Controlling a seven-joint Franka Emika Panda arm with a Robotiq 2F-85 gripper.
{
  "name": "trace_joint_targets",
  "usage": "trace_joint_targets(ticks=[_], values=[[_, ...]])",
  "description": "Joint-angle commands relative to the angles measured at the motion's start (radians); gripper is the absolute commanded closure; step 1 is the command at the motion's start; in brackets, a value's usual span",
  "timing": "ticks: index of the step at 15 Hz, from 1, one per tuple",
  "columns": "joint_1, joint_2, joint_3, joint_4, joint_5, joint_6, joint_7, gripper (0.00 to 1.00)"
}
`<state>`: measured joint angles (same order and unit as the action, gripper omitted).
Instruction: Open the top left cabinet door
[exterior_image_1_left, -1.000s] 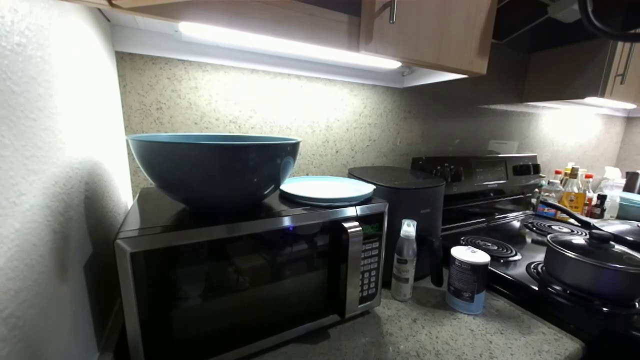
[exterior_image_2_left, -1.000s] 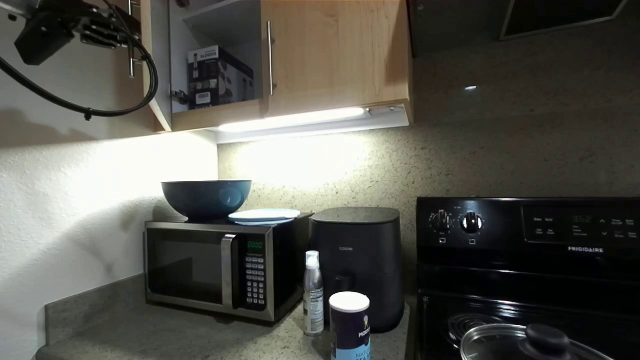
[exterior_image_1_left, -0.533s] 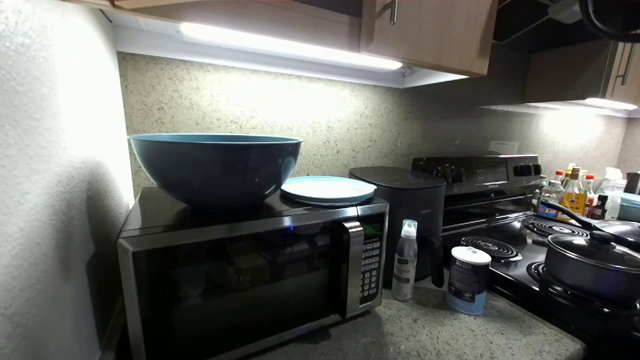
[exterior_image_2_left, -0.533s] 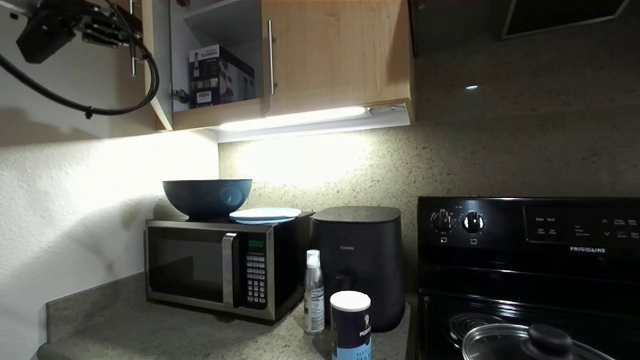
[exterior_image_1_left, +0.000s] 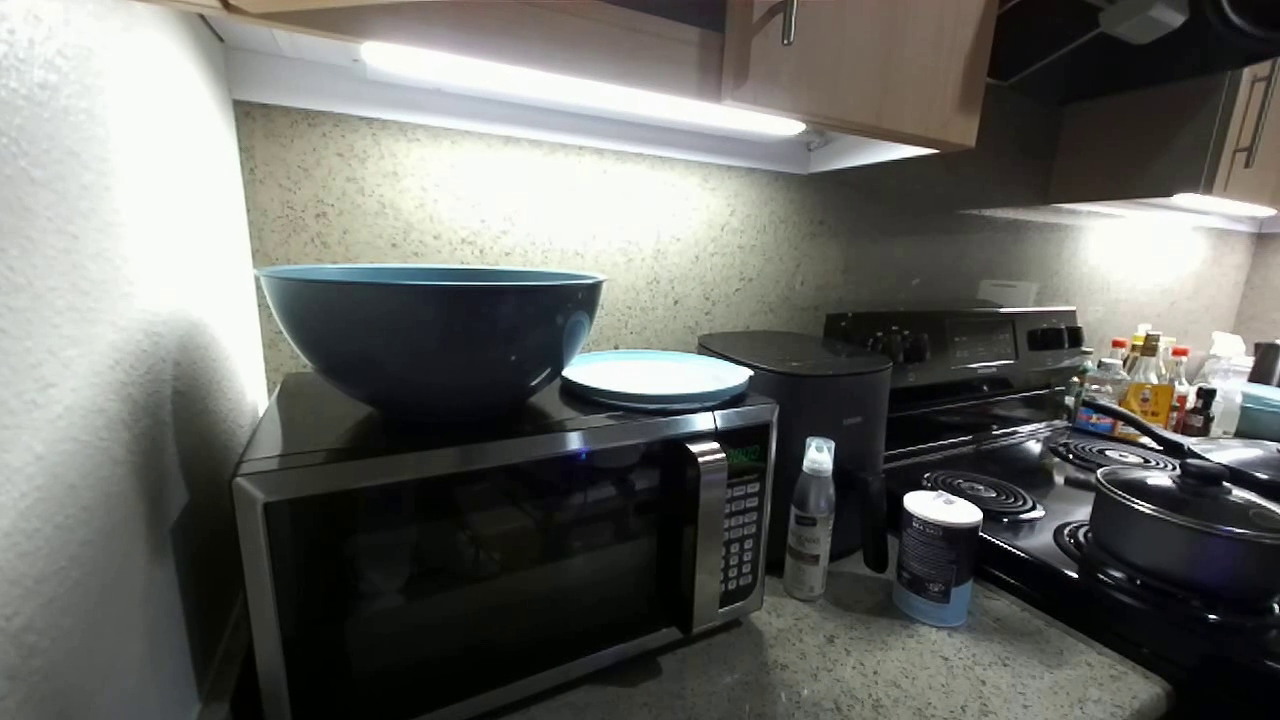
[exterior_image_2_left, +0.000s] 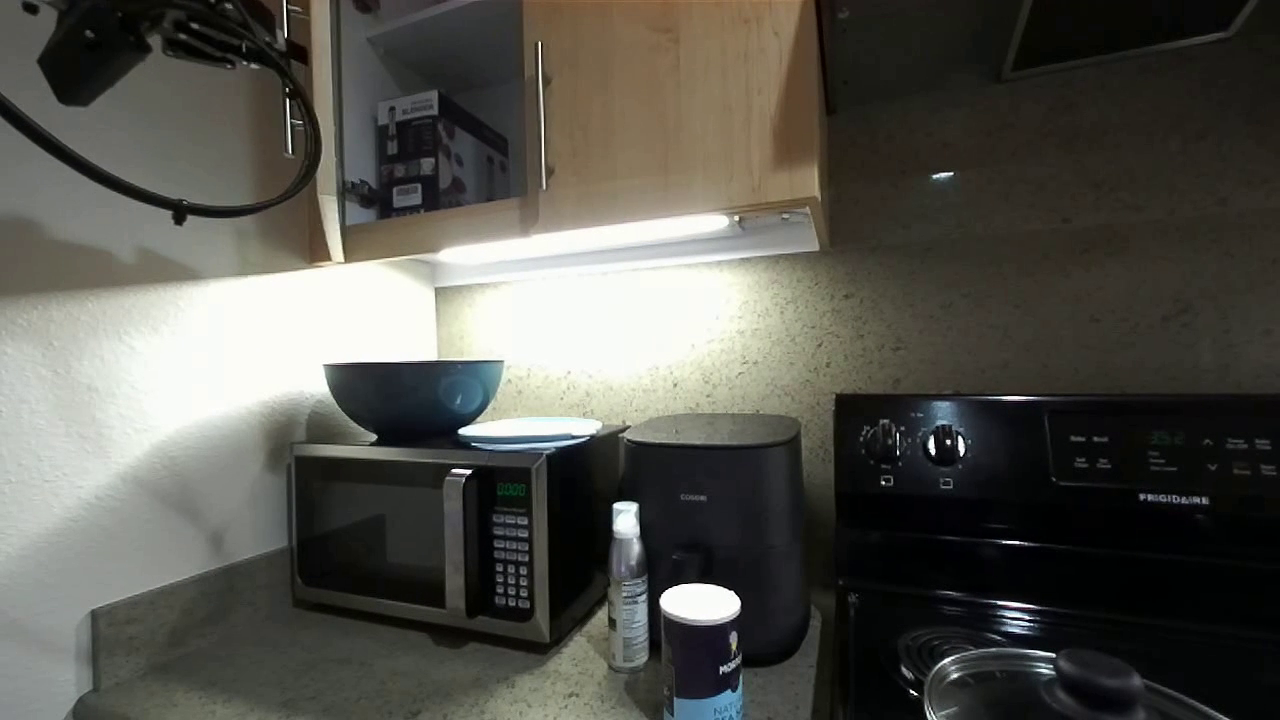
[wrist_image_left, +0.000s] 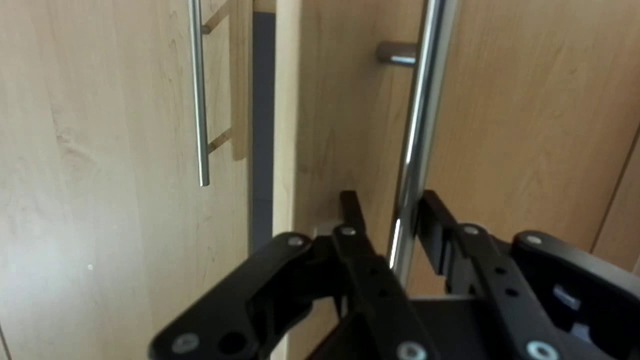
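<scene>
The top left cabinet door stands swung outward, seen nearly edge-on in an exterior view, and part of the cabinet's inside shows. Its metal bar handle is on the outer face. In the wrist view this handle passes between the fingers of my gripper. The jaws are apart: a gap shows between the bar and the left finger, while the right finger is close against the bar or touching it. A dark opening shows past the door's edge. The exterior views do not show my fingertips clearly.
The right cabinet door with its own handle is closed. A blender box stands inside the cabinet. Below are a microwave, a large bowl and an air fryer. A black cable loops from the arm.
My jaws have parted around the handle. In an exterior view the door and its handle have shifted right, a little toward closed. The dark loop at another view's top right has moved mostly out of frame.
</scene>
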<state>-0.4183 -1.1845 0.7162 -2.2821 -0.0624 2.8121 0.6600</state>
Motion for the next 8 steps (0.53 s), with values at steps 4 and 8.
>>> trace_joint_targets(ticks=[4,8], values=[[-0.06,-0.094,-0.05,-0.016,0.022,-0.002,0.04,0.17],[-0.082,-0.11,-0.068,-0.004,0.03,-0.017,0.064,0.0]])
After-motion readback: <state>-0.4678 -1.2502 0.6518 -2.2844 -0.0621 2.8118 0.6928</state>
